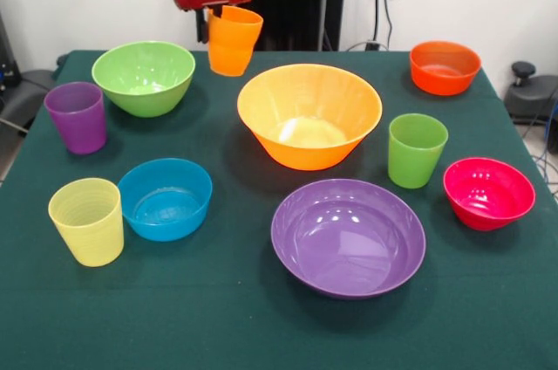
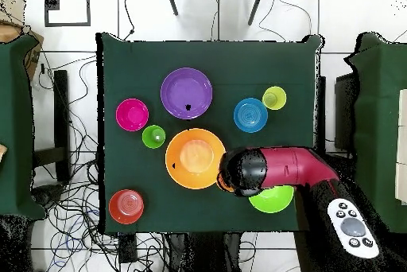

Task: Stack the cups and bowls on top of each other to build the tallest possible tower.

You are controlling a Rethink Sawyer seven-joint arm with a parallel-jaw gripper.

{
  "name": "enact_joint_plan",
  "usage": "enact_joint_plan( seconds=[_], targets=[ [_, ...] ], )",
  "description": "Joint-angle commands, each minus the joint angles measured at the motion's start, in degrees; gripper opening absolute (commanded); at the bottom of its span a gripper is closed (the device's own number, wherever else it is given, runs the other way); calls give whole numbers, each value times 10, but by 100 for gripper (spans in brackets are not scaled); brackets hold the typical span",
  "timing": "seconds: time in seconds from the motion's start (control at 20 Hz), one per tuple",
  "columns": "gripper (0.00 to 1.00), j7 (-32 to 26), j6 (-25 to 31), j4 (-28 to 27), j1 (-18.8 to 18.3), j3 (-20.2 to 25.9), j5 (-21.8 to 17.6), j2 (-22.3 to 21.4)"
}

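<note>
My gripper [image 1: 216,21] is shut on the rim of the orange cup [image 1: 234,42] and holds it in the air, between the light green bowl [image 1: 144,78] and the large orange-yellow bowl [image 1: 309,115]. In the overhead view the arm hides most of this cup [image 2: 225,180]. The purple bowl [image 1: 348,237], blue bowl [image 1: 165,199], pink-red bowl [image 1: 488,193] and orange-red bowl [image 1: 445,67] each stand alone, open side up. The purple cup [image 1: 77,117], pale yellow cup [image 1: 87,221] and green cup [image 1: 417,150] stand upright on their own. Nothing is stacked.
A dark green cloth [image 1: 227,318] covers the table. Cables lie on the floor around the table [image 2: 71,205]. A white and grey button panel is built into the robot's arm.
</note>
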Motion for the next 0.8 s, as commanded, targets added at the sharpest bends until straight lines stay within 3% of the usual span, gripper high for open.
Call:
enact_joint_plan(
  seconds=[0.05,0.3,0.5,0.8],
  targets=[
    [0,61,-40,37,8,-1,15,30],
    [0,24,7,18,21,-1,-8,21],
    [0,-44,48,-2,21,3,-48,19],
    [0,-90,92,-9,-5,35,-10,-17]
  ],
)
